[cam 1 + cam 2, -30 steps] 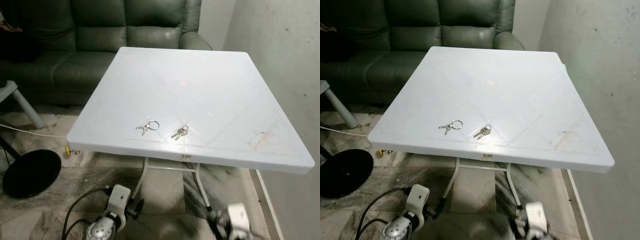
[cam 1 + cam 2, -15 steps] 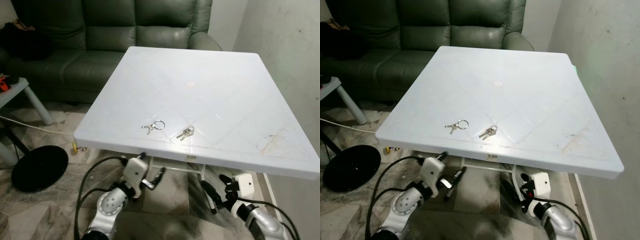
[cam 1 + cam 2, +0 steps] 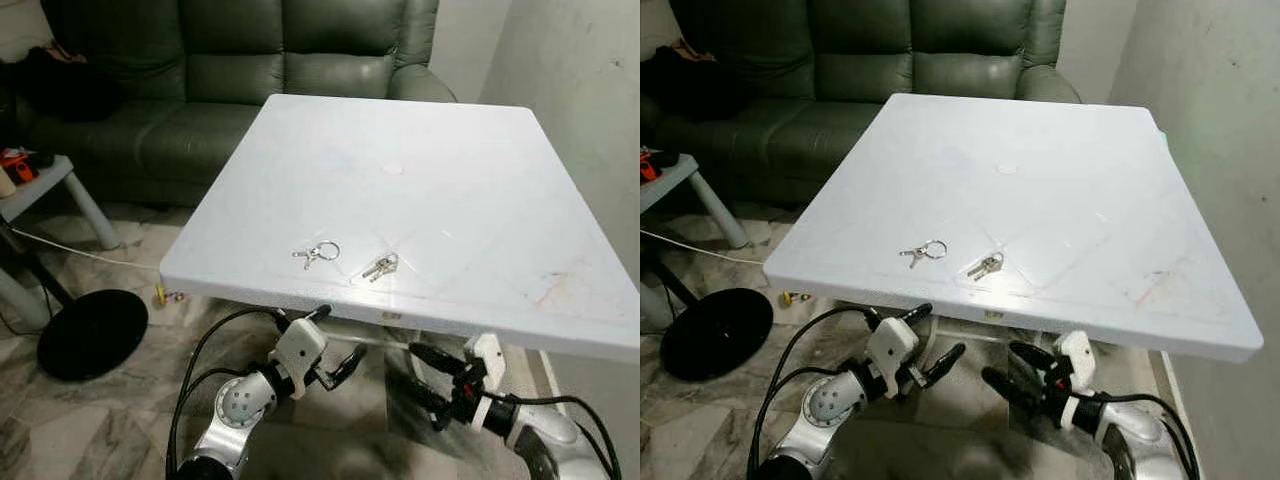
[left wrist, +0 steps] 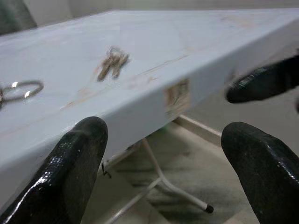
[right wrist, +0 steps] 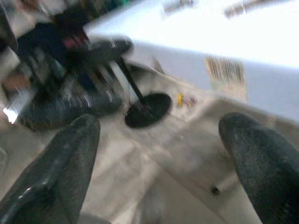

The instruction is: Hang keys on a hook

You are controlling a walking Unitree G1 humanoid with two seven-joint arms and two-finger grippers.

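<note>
Two key sets (image 3: 320, 252) (image 3: 381, 266) on table (image 3: 480, 180) (tools (image 3: 923, 340) (image 3: 1020, 365) below, spread)

White square folding table (image 3: 470, 200) on thin metal legs, scuffed and stained near one corner. Behind it, dark green leather sofa (image 3: 200, 90). Pale plastered wall (image 3: 590, 70) close along the right. Marbled grey tile floor (image 3: 110, 420), with round black base (image 3: 92, 333) and small grey side table (image 3: 40, 185) at left.
</note>
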